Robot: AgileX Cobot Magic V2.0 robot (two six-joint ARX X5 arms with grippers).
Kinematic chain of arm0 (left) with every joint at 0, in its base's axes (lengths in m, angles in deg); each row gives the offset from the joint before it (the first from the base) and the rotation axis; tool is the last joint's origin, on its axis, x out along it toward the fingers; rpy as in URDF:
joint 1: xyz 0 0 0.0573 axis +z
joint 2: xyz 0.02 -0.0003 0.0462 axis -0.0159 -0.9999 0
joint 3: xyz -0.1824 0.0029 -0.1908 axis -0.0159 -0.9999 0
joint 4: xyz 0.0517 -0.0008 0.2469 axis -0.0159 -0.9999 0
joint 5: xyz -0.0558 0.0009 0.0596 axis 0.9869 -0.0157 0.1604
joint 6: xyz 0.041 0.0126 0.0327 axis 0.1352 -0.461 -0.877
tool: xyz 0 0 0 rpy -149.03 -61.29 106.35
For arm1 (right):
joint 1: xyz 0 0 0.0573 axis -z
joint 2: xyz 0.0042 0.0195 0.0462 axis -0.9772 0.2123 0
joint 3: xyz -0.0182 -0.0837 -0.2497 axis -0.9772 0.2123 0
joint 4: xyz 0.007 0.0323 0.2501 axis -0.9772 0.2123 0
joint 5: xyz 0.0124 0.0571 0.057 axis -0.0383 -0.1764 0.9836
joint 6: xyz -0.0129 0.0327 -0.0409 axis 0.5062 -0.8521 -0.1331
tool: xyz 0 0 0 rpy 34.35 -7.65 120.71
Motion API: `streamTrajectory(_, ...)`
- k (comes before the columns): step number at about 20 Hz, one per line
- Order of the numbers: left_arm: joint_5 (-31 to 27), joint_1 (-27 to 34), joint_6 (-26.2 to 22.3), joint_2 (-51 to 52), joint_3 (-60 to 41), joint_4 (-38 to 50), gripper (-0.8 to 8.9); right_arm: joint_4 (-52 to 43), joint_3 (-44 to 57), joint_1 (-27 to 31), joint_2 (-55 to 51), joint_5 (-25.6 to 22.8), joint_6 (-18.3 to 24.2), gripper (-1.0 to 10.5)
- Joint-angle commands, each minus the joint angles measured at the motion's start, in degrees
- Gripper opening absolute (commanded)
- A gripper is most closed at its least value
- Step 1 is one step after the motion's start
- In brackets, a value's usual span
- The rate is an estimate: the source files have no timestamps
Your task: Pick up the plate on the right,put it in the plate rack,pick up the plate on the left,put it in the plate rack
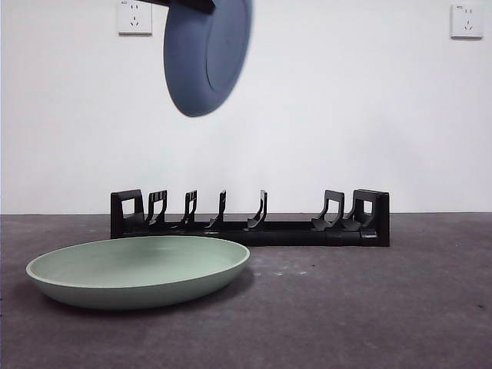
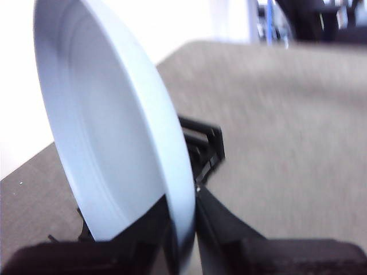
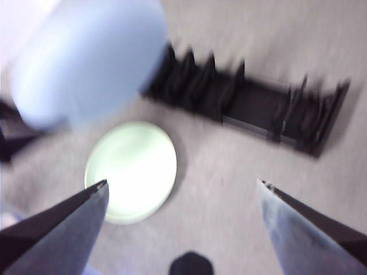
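Front view: smooth round blue plate (image 1: pixel 206 54) above pronged plate rack (image 1: pixel 250 219).

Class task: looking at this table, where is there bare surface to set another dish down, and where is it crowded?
Bare grey tabletop lies right of the flat pale green plate, in front of the long black pronged plate rack. The table's left is crowded: the green plate sits there, and the left gripper holds a blue-grey plate overhead.

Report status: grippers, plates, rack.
Left gripper shut on blue plate, high above rack. Right gripper open, empty. Green plate on table, before rack.
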Motion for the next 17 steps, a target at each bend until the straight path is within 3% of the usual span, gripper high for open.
streamTrajectory(1,2.3,3.7,9.9,-1.3,0.0,4.6,-0.08,1.6,0.8,-0.1,0.2,0.6,1.5,4.4)
streamTrajectory(4,2.1,6.5,13.0,-3.7,0.0,7.8,-0.08,4.0,2.5,-0.1,0.1,2.3,1.9,4.4)
streamTrajectory(8,0.4,8.2,13.1,-8.2,0.0,11.0,-0.08,4.0,6.4,-0.1,0.0,5.3,1.9,4.4)
streamTrajectory(17,-1.4,11.4,13.0,-18.3,0.0,17.5,-0.08,3.9,21.2,-3.3,-0.3,5.3,4.0,4.4)
